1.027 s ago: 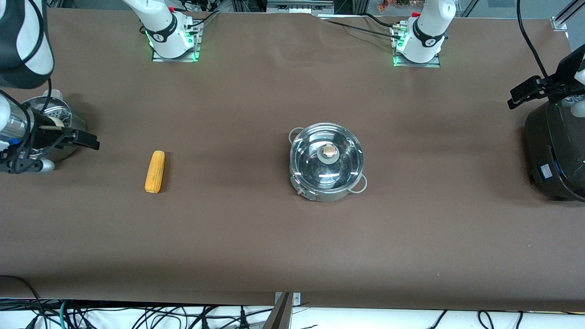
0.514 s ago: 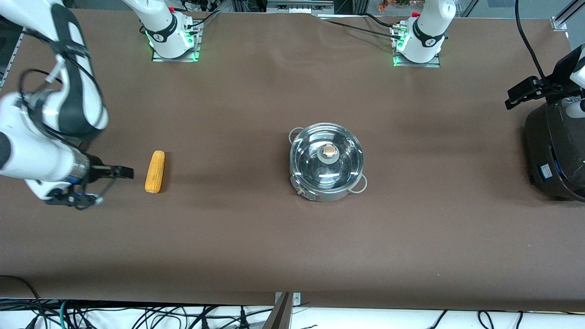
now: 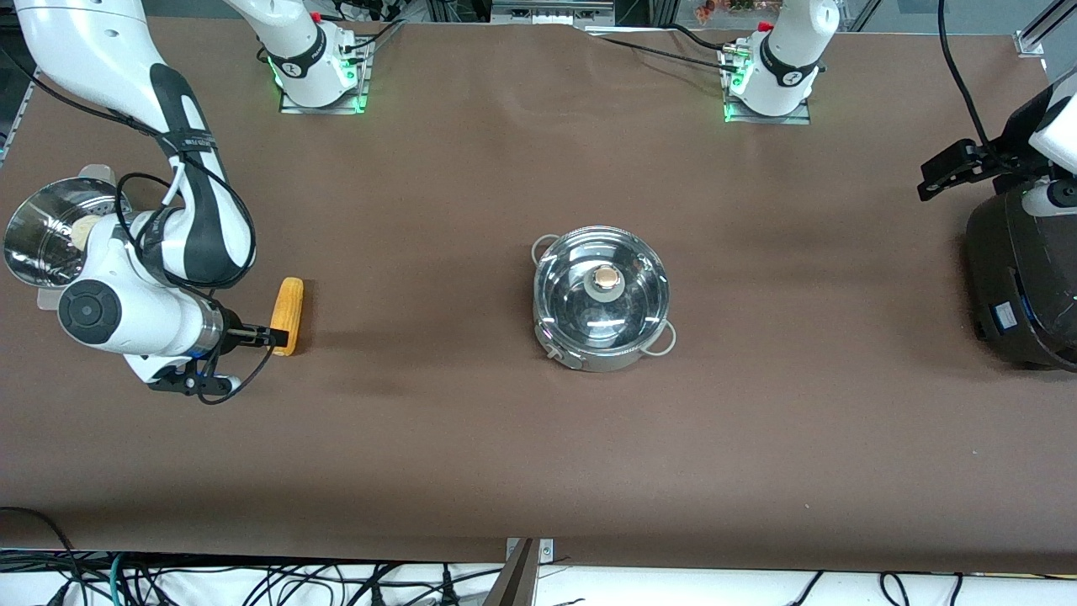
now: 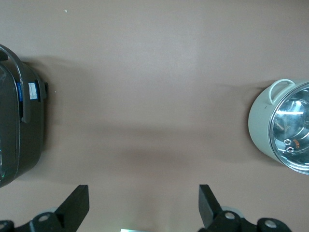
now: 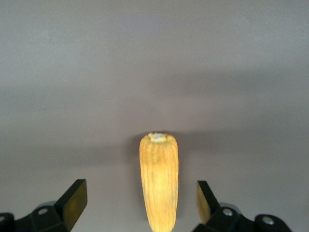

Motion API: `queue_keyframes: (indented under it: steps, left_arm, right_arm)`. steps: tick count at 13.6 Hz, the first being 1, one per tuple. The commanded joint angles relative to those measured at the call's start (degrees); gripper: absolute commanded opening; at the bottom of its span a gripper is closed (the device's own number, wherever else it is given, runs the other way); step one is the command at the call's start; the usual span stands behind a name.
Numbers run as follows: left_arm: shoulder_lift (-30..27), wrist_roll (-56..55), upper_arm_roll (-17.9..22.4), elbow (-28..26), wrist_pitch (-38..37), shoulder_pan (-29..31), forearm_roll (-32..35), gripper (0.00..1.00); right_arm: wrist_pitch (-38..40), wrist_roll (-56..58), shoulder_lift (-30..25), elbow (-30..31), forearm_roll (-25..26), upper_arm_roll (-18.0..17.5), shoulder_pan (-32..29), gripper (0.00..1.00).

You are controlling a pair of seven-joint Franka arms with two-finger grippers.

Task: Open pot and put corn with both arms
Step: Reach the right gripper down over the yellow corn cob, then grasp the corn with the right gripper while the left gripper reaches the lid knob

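The corn (image 3: 288,310) lies on the brown table toward the right arm's end. My right gripper (image 3: 267,337) is still well above the cob's end that lies nearer to the front camera. It is open, and the corn (image 5: 159,183) lies on the table below its fingers (image 5: 73,198). The steel pot (image 3: 602,299) stands mid-table, its glass lid with the tan knob (image 3: 604,279) resting on it. My left gripper (image 3: 947,168) hangs open beside the black cooker, holding nothing. In the left wrist view that gripper (image 4: 144,203) faces bare table, with the pot (image 4: 282,128) off to one side.
A big black cooker (image 3: 1022,278) stands at the left arm's end of the table and also shows in the left wrist view (image 4: 19,130). A perforated steamer bowl (image 3: 46,240) with a pale bun stands at the right arm's end, beside the right arm's wrist.
The right arm has swung from over the steamer bowl down toward the corn, and its open fingers are still above the cob. The left gripper has drifted slightly toward the pot.
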State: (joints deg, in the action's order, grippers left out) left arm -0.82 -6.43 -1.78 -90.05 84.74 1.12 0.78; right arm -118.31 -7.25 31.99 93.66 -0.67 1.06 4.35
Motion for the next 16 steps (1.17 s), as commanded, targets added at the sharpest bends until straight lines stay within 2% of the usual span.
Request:
queue_keyframes:
  steps: [1, 8, 14, 16]
  left_arm:
    - [1.34, 1.16, -1.03, 0.4, -0.1, 1.07, -1.13, 1.0]
    - [3.72, 0.46, -5.86, -0.92, -0.1, -0.07, -1.31, 1.0]
    - [6.26, -0.94, -7.1, -1.09, 3.94, -2.18, -9.99, 1.0]
    - [7.41, -7.24, -9.98, -1.09, 6.04, -2.97, -10.1, 1.0]
  right_arm:
    - [-6.13, -0.83, -0.87, 6.0, 0.05, -0.18, -0.22, 1.0]
    - [-11.05, -1.62, -1.4, 12.86, -0.21, -0.09, -0.57, 1.0]
    - [-18.78, -1.36, -3.42, 20.06, -0.21, -0.09, -0.57, 1.0]
    - [-21.6, -0.84, -3.95, 22.17, -0.21, -0.09, -0.57, 1.0]
